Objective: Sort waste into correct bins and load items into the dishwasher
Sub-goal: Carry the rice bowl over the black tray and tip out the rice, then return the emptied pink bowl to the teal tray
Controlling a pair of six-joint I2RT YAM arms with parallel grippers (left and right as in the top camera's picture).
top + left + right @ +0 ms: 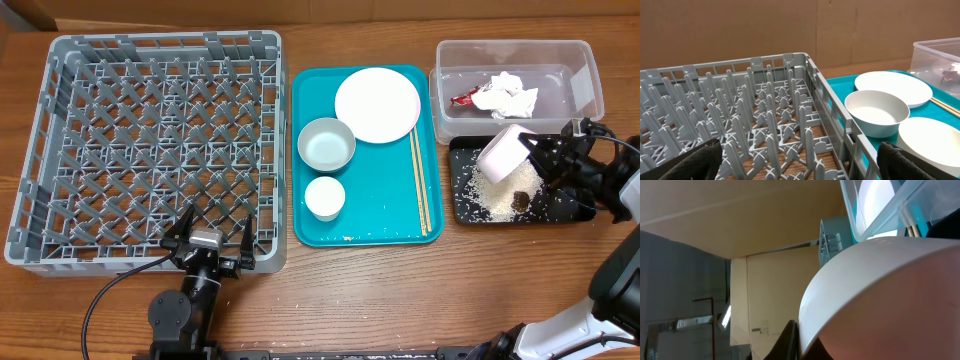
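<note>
My right gripper (535, 155) is shut on the rim of the pinkish bowl (503, 153), holding it tipped on its side over the black tray (470, 210); the bowl fills the right wrist view (880, 300). Rice grains (490, 195) and a brown lump (521, 200) lie in the black tray. The napkin (508, 96) and red wrapper (464, 98) lie in the clear tub (585, 90). The white plate (377, 104), grey-green bowl (326, 144), white cup (325, 197) and chopsticks (419, 185) sit on the teal tray. My left gripper (210, 232) is open and empty at the grey rack's (150, 140) front edge.
The teal tray (370, 225) lies between the rack and the bins. The left wrist view shows the rack's pegs (765, 110), the grey-green bowl (877, 112), the plate (895, 87) and the cup (932, 142). A few rice grains lie on the teal tray's front edge (348, 238).
</note>
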